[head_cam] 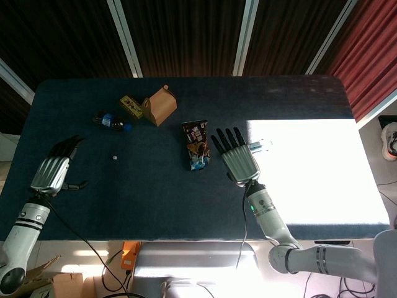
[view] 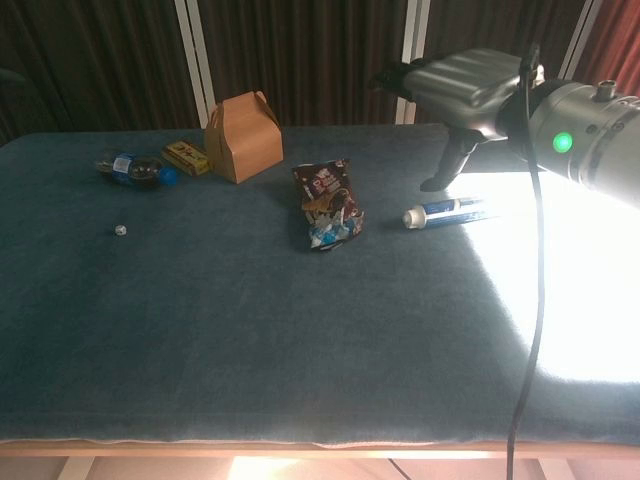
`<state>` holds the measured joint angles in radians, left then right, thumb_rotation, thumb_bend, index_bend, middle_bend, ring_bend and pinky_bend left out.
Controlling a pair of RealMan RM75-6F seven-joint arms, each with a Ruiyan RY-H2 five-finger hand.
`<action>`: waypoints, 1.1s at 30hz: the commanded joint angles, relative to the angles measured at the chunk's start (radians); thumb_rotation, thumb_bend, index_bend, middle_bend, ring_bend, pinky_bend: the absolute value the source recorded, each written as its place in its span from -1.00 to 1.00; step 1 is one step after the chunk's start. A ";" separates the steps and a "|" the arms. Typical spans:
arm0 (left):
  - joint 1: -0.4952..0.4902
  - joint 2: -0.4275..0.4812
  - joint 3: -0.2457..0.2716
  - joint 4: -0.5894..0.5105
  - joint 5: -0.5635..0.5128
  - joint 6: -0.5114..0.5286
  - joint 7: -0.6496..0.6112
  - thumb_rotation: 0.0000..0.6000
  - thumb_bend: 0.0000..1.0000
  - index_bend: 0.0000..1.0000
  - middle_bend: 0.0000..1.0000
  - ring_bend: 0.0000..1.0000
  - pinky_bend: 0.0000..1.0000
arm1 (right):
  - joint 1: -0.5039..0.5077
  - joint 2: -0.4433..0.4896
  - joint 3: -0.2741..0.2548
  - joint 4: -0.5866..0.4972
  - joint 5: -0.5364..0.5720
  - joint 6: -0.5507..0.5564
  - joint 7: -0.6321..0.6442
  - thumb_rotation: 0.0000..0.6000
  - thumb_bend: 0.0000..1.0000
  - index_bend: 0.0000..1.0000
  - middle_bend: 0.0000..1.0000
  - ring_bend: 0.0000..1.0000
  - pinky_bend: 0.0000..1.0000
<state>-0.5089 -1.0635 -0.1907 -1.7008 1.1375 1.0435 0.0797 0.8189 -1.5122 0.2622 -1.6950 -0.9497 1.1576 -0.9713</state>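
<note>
**Table holdings, 2 hands idle**

We log the blue table (head_cam: 155, 186). Right hand (head_cam: 237, 155): fingers spread flat, empty, hovering above the tube (view: 447, 210), just beside the snack packet (head_cam: 197, 144). Left hand (head_cam: 57, 167): fingers apart, empty, near the table's left edge. Brown carton (head_cam: 159, 105), bottle (head_cam: 111, 121), small yellow box (head_cam: 130, 105), tiny white bead (head_cam: 114, 158).

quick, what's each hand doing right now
left hand: open, fingers apart, holding nothing.
right hand: open, fingers spread, holding nothing, hovering over the tube.
</note>
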 commanded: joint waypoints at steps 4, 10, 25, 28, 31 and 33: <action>-0.002 -0.003 0.008 0.002 -0.006 -0.014 -0.001 1.00 -0.61 -1.00 -1.00 -1.00 -0.82 | -0.015 0.030 -0.027 -0.022 -0.009 0.013 0.025 1.00 -0.87 -1.00 -1.00 -1.00 -1.00; 0.000 -0.021 0.017 0.002 0.001 -0.017 -0.021 1.00 -0.54 -0.96 -1.00 -1.00 -0.82 | -0.061 0.111 -0.066 -0.064 -0.093 0.014 0.148 1.00 -0.87 -1.00 -1.00 -1.00 -1.00; -0.088 -0.223 -0.009 0.156 -0.076 -0.061 0.063 1.00 0.02 -0.51 -1.00 -1.00 -0.82 | -0.267 0.366 -0.235 -0.009 -0.423 0.037 0.679 1.00 -0.59 -1.00 -1.00 -1.00 -1.00; -0.100 -0.253 -0.011 0.203 -0.094 -0.084 0.053 1.00 0.02 -0.45 -1.00 -1.00 -0.82 | -0.289 0.376 -0.254 0.024 -0.461 0.055 0.720 1.00 -0.57 -1.00 -1.00 -1.00 -1.00; -0.108 -0.272 -0.012 0.235 -0.104 -0.104 0.040 1.00 0.02 -0.44 -1.00 -1.00 -0.82 | -0.303 0.378 -0.263 0.050 -0.486 0.068 0.750 1.00 -0.57 -1.00 -1.00 -1.00 -1.00; -0.125 -0.313 -0.011 0.306 -0.122 -0.145 0.027 1.00 0.03 -0.43 -1.00 -1.00 -0.82 | -0.320 0.377 -0.270 0.088 -0.502 0.079 0.790 1.00 -0.57 -1.00 -1.00 -1.00 -1.00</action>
<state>-0.6166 -1.3417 -0.2008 -1.4482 1.0341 0.9339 0.1193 0.5141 -1.1371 0.0009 -1.6319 -1.4368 1.2247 -0.2066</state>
